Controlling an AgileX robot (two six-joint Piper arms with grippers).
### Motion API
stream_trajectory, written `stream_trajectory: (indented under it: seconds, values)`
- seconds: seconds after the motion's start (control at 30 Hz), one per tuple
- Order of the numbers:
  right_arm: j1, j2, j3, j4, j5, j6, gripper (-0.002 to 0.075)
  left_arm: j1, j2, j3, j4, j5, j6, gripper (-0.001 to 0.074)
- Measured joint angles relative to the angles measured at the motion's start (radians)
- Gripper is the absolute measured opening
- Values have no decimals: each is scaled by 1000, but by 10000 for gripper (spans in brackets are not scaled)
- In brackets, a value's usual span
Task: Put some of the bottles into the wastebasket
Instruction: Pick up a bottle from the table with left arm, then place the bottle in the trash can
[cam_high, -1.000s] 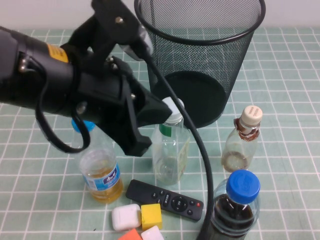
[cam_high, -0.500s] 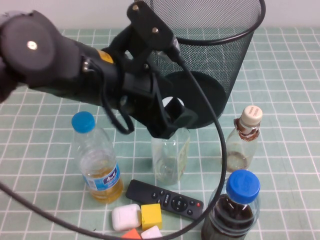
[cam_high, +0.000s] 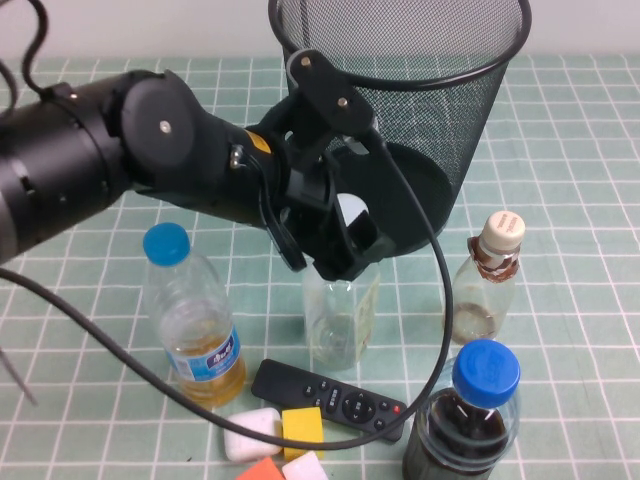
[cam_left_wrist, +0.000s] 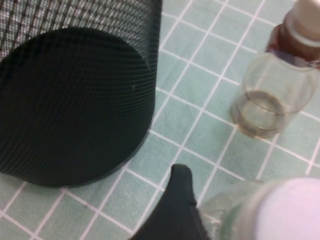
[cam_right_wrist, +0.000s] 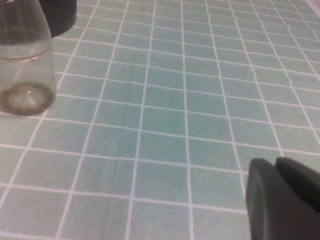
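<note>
The left pincer (cam_high: 345, 225) hangs over the middle of the green tiled surface (cam_high: 560, 150), its fingers spread on either side of the white cap of the taller clear bottle (cam_high: 338, 325), not clenched on it. That bottle stands upright just in front of the black wire-mesh wastebasket (cam_high: 420, 90), which sits near the far edge. The small rounded bottle with the cream cap (cam_high: 485, 285) stands upright toward the right edge, apart from both. The right pincer (cam_right_wrist: 280, 205) hovers low over bare tiles near that small bottle, clenched on nothing.
</note>
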Motion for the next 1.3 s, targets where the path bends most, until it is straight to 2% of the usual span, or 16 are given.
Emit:
stream_trajectory:
  seconds: [0.1, 0.2, 0.47, 0.6, 0.77, 0.9, 1.13, 1.3]
  values:
    - [0, 0, 0, 0, 0, 0, -8, 0, 25, 0, 2, -27, 0, 503]
    - [0, 0, 0, 0, 0, 0, -8, 0, 39, 0, 2, -37, 0, 323]
    - [0, 0, 0, 0, 0, 0, -8, 0, -16, -4, 7, 21, -30, 333]
    - [0, 0, 0, 0, 0, 0, -8, 0, -94, -99, 28, 177, -108, 333]
    - [0, 0, 0, 0, 0, 0, -8, 0, -135, -348, 110, 445, -243, 333]
    - [0, 0, 0, 0, 0, 0, -8, 0, -125, -648, 180, 618, -324, 333]
    - [0, 0, 0, 0, 0, 0, -8, 0, -14, -1135, 251, 645, -350, 333]
    - [0, 0, 0, 0, 0, 0, -8, 0, 141, -1274, 249, 540, -323, 333]
